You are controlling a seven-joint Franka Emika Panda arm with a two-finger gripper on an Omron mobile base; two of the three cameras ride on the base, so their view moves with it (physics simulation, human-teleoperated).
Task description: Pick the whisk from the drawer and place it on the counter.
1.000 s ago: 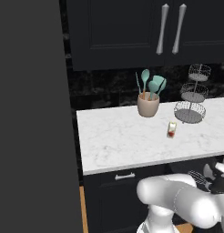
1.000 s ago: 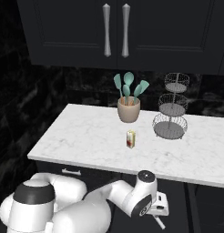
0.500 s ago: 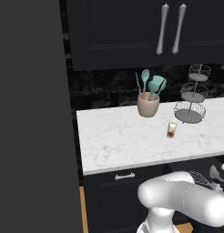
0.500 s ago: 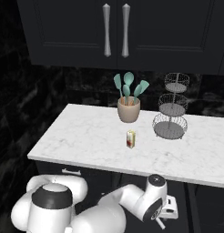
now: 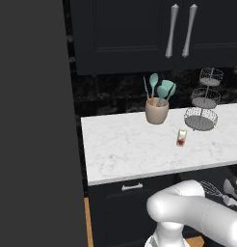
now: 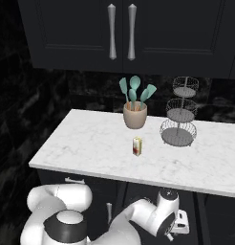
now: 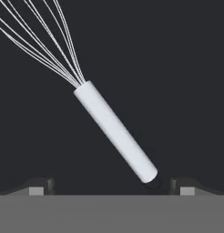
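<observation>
In the left base view, below the counter (image 5: 139,149) front edge, at far right: whisk (image 5: 212,188) wires beside the arm. In the hand view: whisk (image 7: 114,129) lying diagonally on the dark drawer (image 7: 177,68) floor, gripper (image 7: 111,186) fingertips spread wide apart, not touching it.

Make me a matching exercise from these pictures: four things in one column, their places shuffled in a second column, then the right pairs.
Things:
1. whisk
2. beige utensil pot
3. three-tier wire basket stand
4. small carton

Places:
A. on the counter by the dark back wall, holding teal spoons
B. on the dark drawer floor, between the open gripper's fingertips
C. on the counter's right part, beside the pot
D. alone mid-counter, in front of the pot

Pairs: 1-B, 2-A, 3-C, 4-D
</observation>
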